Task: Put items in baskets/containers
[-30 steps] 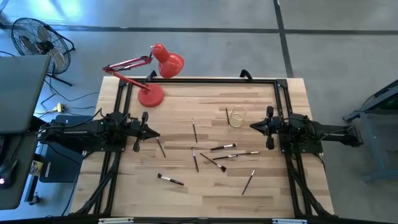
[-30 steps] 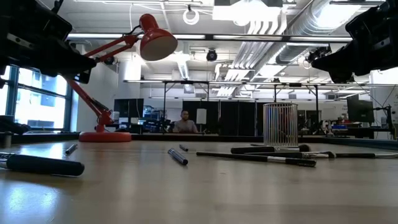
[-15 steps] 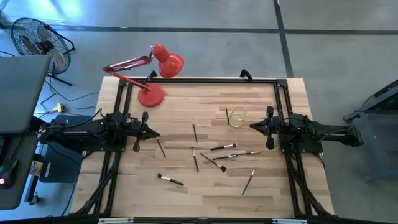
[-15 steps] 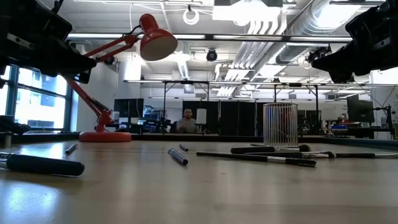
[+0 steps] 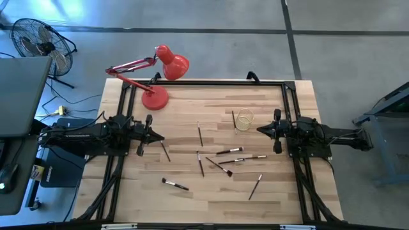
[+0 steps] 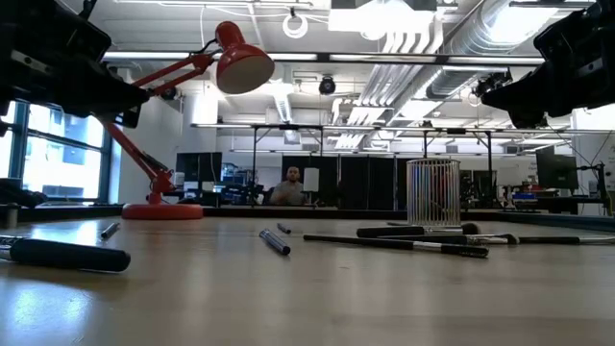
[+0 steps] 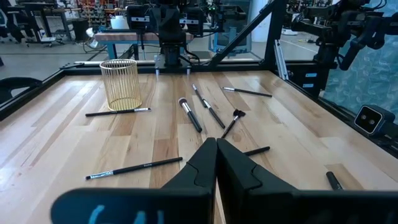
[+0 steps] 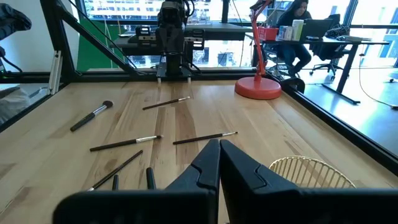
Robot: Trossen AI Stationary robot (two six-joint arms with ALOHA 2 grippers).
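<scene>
- Makeup brushes (image 5: 229, 151) lie scattered flat on the wooden table (image 5: 211, 191), mid-table between our 2 arms; we count about 10, none in the cup
- 1 brush (image 5: 174, 184) sits apart toward the front edge, another (image 5: 255, 186) lies front-right, another (image 5: 165, 151) lies just beside our left gripper
- Cup (image 5: 243, 120) stands upright, right of centre, near our right gripper; it reads as a gold wire-look cylinder in the left wrist view (image 7: 120, 84)
- 1 thin brush (image 7: 118, 112) lies just beside the cup's base
- Left gripper (image 5: 152, 135) parked at the left table edge, fingers (image 7: 205, 168) pressed together, holding nothing
- Right gripper (image 5: 261, 130) parked at the right edge, fingers (image 8: 208, 165) likewise together, empty
- Red desk lamp (image 5: 155, 97) on the back-left corner, well apart from the brushes
</scene>
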